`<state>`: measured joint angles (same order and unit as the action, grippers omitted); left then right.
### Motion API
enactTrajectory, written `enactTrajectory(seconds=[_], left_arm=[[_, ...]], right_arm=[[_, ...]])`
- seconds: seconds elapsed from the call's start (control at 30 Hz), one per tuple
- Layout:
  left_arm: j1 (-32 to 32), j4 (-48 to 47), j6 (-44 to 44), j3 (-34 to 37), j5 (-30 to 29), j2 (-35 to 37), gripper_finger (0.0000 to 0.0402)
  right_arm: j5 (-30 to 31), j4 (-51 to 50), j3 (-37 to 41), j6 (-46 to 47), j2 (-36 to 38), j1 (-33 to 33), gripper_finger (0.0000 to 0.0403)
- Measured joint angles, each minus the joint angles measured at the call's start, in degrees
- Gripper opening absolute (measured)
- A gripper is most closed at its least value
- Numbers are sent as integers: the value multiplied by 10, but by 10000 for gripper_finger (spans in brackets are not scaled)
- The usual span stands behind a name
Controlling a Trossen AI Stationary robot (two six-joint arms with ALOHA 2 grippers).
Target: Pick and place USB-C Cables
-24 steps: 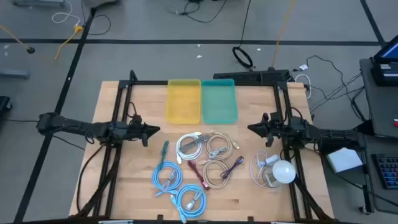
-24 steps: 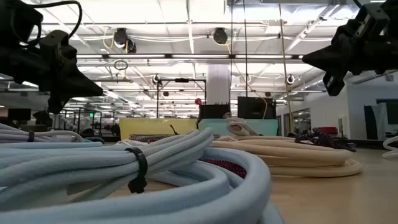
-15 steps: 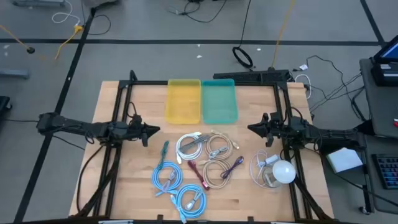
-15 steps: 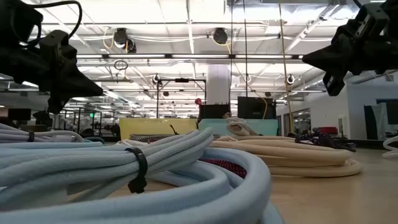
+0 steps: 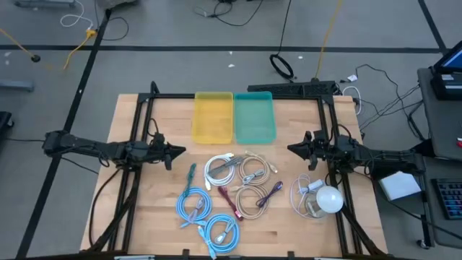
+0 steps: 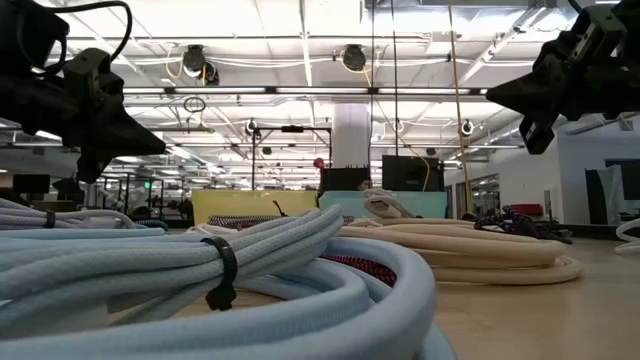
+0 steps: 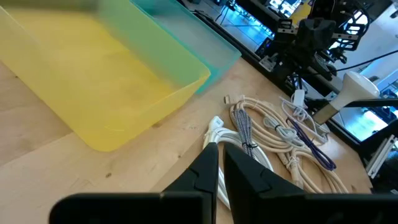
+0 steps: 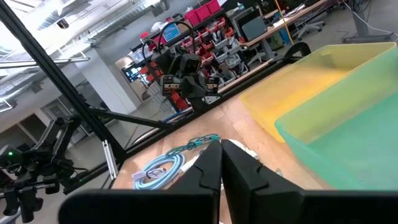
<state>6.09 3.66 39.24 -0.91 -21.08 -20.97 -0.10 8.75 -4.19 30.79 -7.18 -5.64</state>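
Observation:
The USB-C cables lie in a cluster on the wooden table's near half. There are two light blue coils, a white coil, beige coils, and short teal, maroon and purple cables. My left gripper hovers shut to the left of the cluster, pointing toward the table's right; its wrist view shows the white coil beyond the fingertips. My right gripper hovers shut to the right of the cluster, pointing left.
A yellow tray and a teal tray stand side by side at the far middle. A clear-white cord with a round white bulb lies at the near right. Black frame rails run along both sides.

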Motion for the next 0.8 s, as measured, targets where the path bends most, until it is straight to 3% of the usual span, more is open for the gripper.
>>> enactTrajectory(seconds=[0.6, 0.8], left_arm=[[0, 0, 0, 0, 0, 0, 26], [0, 0, 0, 0, 0, 0, 26]], right_arm=[[0, 0, 0, 1, 0, 0, 4], [56, 150, 0, 163, -2, 0, 4]])
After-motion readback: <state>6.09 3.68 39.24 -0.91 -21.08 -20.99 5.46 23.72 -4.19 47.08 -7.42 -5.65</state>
